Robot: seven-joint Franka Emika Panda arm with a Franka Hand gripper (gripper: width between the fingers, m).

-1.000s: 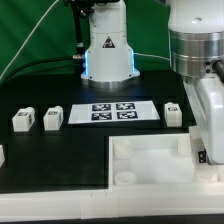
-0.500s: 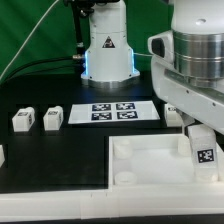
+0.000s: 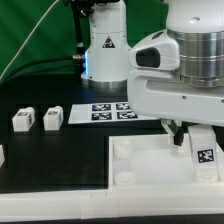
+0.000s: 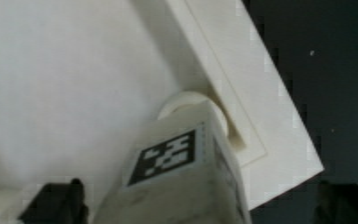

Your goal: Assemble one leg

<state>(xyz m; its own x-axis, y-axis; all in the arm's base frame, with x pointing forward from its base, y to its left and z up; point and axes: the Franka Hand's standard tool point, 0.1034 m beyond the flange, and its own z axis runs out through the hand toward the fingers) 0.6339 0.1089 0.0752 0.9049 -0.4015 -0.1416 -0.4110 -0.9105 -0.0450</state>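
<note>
Exterior view shows me the claw [image 3: 198, 140] open around the leg [image 3: 206, 154]. The leg stands upright with its tag facing the camera, over the near corner of the white square tray part [image 3: 140, 165] at the exterior view's right, on the bench [image 3: 60, 155]. From the wrist view I see the leg between dark fingers [image 4: 59, 200], its end close to a round socket [image 4: 194, 108] beside the tray's rim; I cannot tell whether it touches. A spare leg [image 3: 22, 120] and a second spare leg [image 3: 52, 118] sit close side by side at the exterior view's left, with the marker board [image 3: 112, 110] just right of them.
</note>
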